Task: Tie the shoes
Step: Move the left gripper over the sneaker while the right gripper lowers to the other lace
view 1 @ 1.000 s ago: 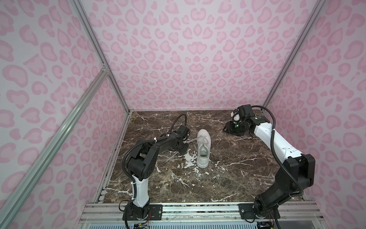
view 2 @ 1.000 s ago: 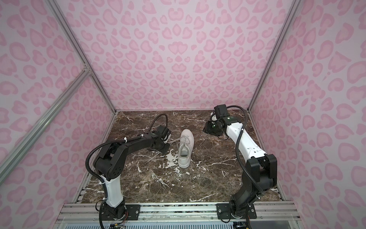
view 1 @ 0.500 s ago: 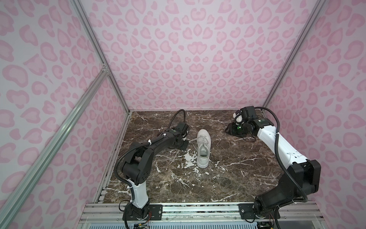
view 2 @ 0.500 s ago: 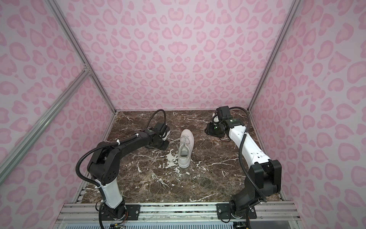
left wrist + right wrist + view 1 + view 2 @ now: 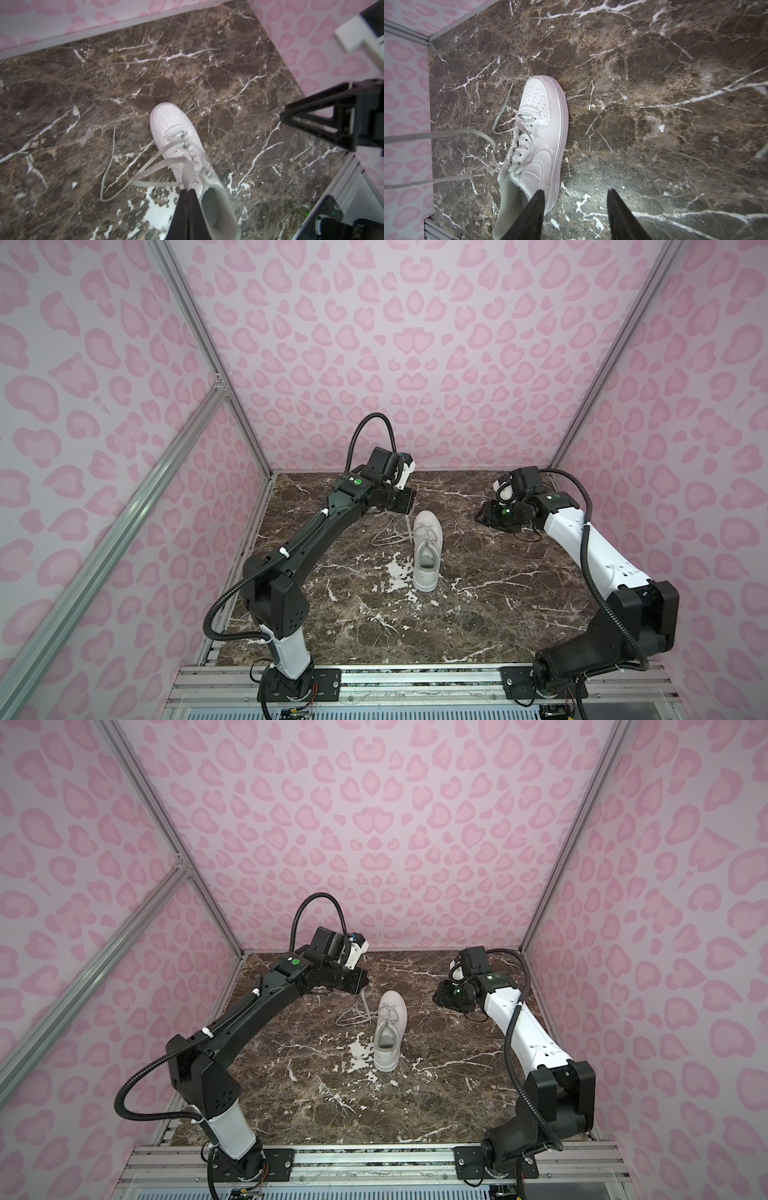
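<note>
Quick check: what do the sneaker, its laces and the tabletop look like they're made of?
The sneaker: smooth white leather or a synthetic lookalike, slight sheen, stitched panels, perforated toe. The laces: flat woven fabric, matte, bending softly in loops. The tabletop: dark brown marble look with white veins, faint glare; could be real stone or a printed sheet.

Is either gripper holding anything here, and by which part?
The left gripper is shut on the lace, pinching a raised stretch clear of the sneaker. The right gripper is open, holding nothing.
</note>
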